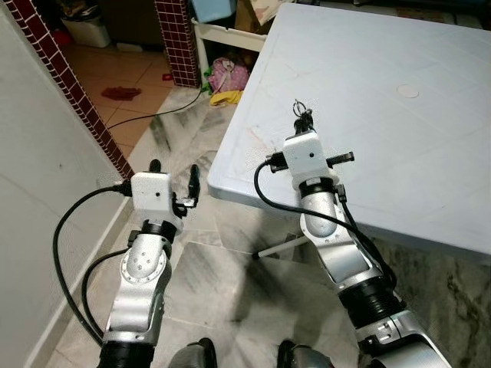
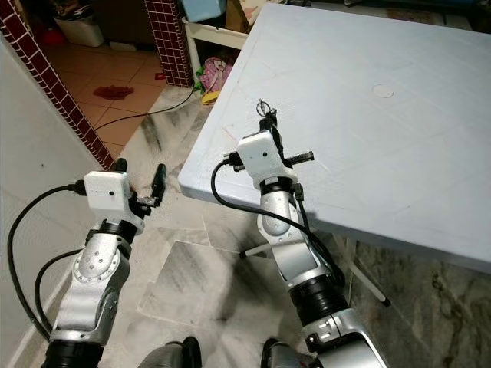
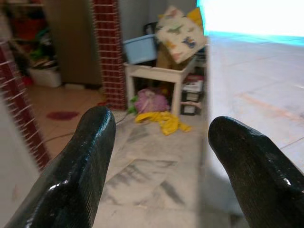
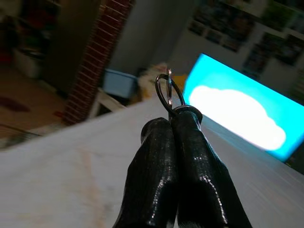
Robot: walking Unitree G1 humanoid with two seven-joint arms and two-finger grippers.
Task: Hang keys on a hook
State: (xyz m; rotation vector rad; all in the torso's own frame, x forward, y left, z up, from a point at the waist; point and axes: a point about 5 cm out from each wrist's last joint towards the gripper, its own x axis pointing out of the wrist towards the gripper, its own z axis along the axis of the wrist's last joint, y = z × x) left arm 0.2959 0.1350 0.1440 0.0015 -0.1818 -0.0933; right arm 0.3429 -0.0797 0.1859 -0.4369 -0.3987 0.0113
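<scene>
Silver right arm raised over table [image 1: 399, 146], right claw [image 4: 178, 118] pinching key ring [image 4: 165, 92].

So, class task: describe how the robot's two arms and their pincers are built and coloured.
Both arms are silver metal with rounded, perforated joint housings and black collars. Each wrist carries a white boxy camera block with a small dark lens. Thick black cables loop from each block down the forearm. The left pincer and right pincer each have two long, glossy black fingers with rounded tips.
</scene>
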